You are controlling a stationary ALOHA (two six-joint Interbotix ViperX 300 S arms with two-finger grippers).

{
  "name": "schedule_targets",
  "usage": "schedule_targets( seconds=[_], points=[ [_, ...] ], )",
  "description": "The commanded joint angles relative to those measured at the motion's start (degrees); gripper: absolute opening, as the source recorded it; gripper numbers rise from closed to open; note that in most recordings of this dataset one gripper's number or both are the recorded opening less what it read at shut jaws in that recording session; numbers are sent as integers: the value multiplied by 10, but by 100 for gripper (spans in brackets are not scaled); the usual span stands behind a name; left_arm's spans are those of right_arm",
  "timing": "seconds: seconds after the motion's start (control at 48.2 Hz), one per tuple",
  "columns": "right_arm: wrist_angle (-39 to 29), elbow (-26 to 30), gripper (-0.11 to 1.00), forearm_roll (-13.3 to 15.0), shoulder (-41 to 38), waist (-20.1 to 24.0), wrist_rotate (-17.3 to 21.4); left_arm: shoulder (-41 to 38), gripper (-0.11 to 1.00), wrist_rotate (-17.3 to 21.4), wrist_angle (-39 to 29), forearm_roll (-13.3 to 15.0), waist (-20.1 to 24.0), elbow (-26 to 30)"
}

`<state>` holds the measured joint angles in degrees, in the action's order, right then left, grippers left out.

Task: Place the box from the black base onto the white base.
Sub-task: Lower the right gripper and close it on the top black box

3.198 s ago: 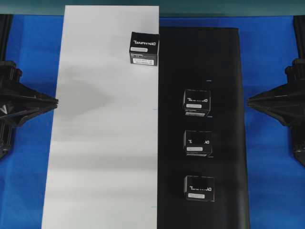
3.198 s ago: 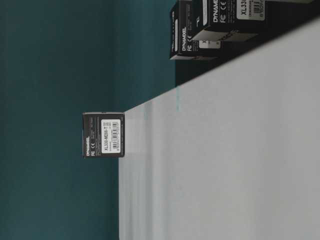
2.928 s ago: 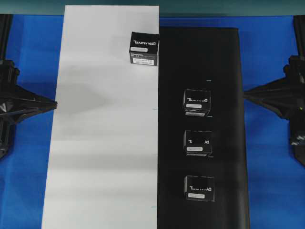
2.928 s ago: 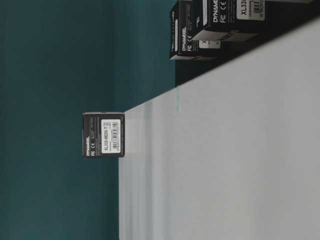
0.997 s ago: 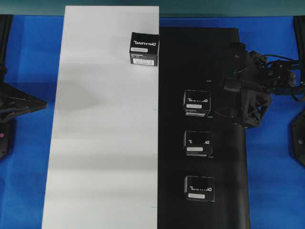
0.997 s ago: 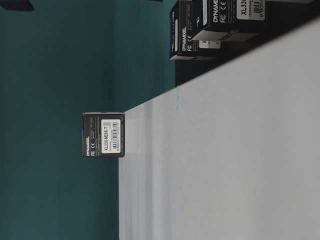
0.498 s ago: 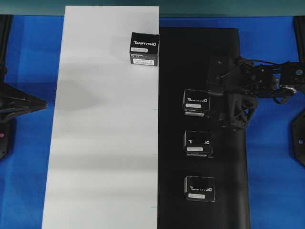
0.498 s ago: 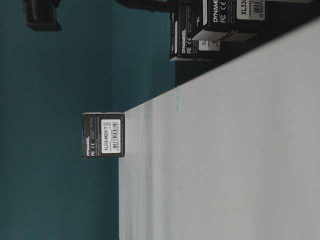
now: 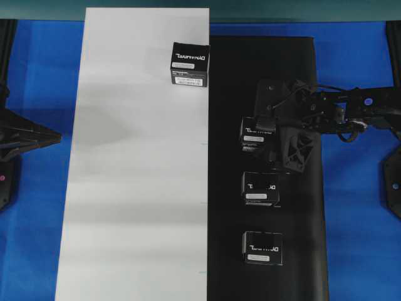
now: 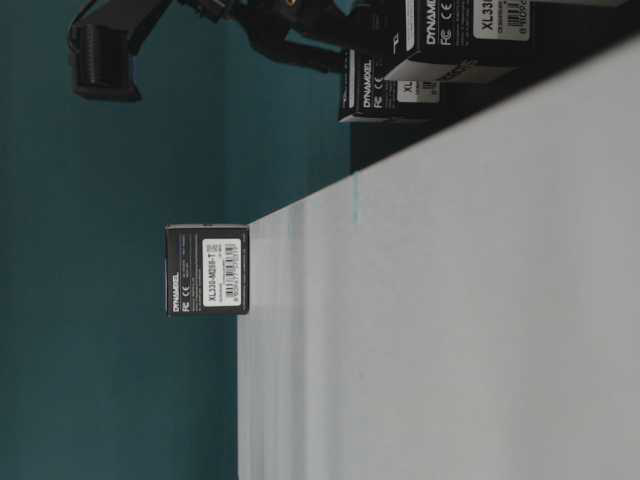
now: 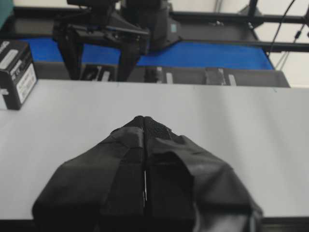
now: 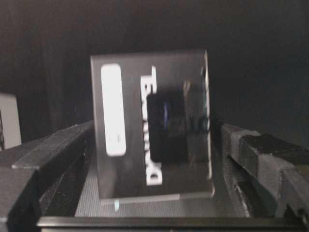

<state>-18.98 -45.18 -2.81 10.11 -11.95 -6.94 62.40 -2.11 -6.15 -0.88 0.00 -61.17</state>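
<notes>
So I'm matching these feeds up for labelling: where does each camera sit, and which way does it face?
Overhead: above, looking down on the white base, black base, both arms.
Table-level: low, image turned sideways, along the white base; right arm at top.
Left wrist: over the shut left gripper, facing the right arm.
Right wrist: between the open right gripper's fingers, facing the box.
Overhead shows that box too.

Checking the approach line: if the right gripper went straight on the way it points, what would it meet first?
Probably the box between its open fingers, the farthest one on the black base.
</notes>
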Motion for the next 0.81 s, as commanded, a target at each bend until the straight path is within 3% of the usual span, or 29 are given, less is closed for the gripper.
schedule_targets(
  seconds=[0.0,0.789],
  points=[
    [14,0,100,-2,-4,3,2,-3,-7,0,3,-2,1,15],
    [114,-55,100,-17,7,7,9,-3,-7,-11,3,-2,0,15]
  ],
)
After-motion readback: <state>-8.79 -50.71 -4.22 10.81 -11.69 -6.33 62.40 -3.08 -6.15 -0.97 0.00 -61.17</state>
